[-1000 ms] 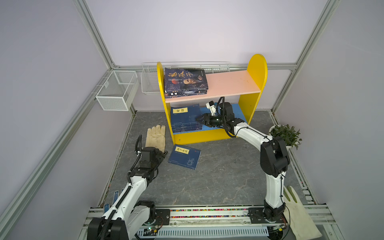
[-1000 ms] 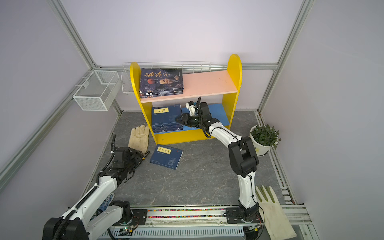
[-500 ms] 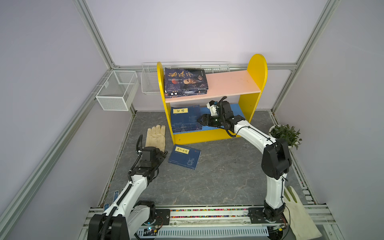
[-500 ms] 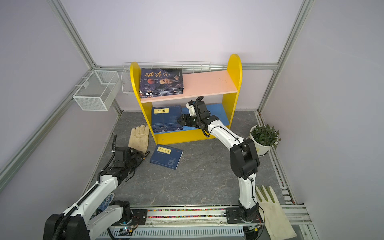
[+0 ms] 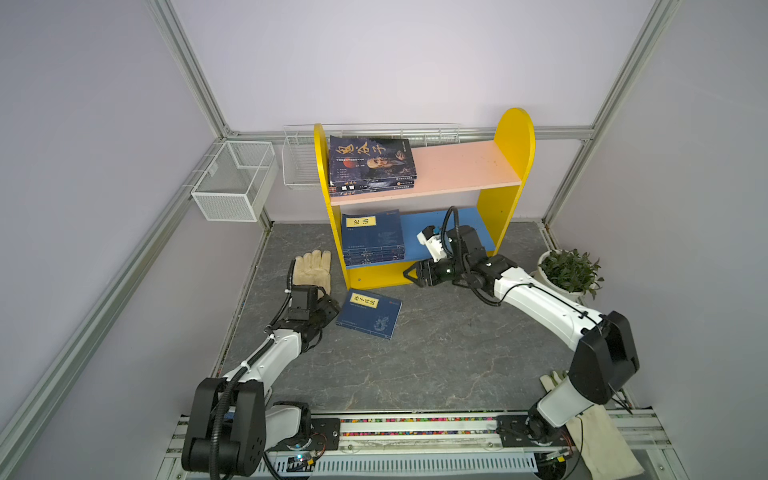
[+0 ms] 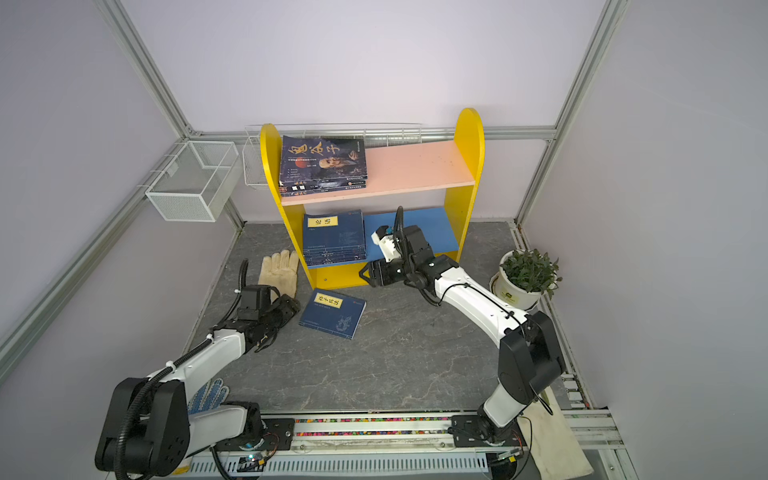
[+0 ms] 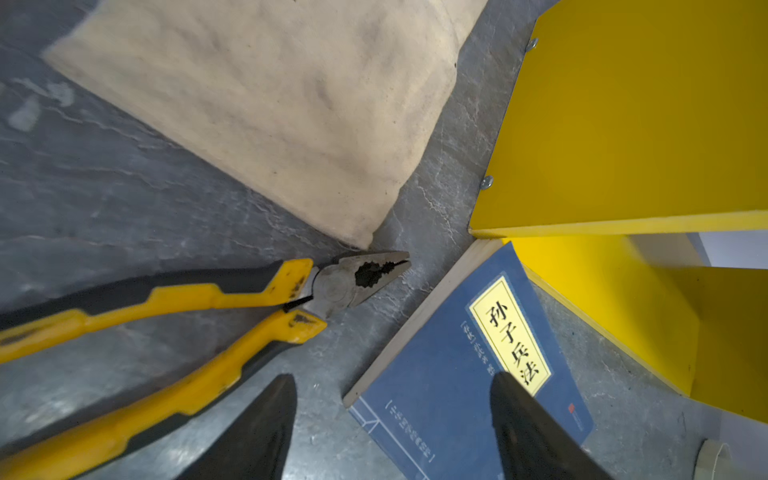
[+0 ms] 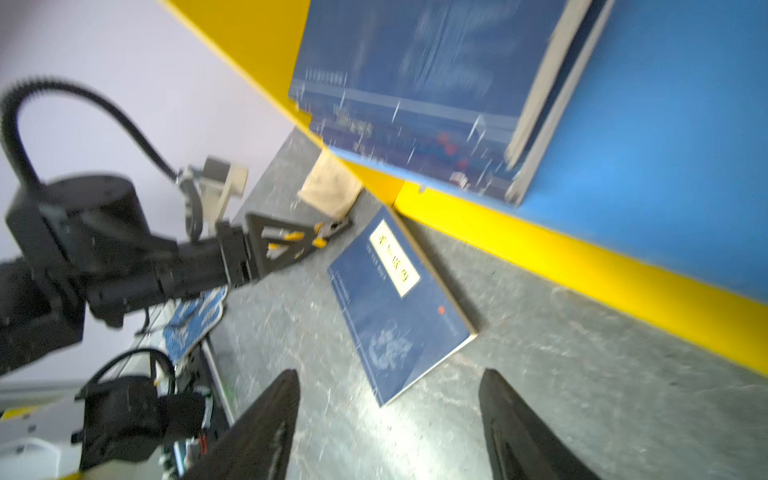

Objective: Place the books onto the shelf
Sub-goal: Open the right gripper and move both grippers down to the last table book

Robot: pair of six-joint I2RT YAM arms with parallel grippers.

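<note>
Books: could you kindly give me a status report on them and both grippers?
Left gripper jaws open, empty; right gripper likewise. Navy book flat on floor before shelf. Pliers and glove close by, not on it.

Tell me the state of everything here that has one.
Navy book with yellow title label, closed, flat on the floor, not shelved.
Stack of navy books, flat on the blue lower board of the yellow wooden shelf.
Stack of dark glossy paperbacks, flat on the pink upper board.
Left gripper, open, empty.
Right gripper, open, empty.
Yellow-handled pliers, tip closed, lying on the floor.
Tan work glove, lying flat.
Potted green plant, upright.
</note>
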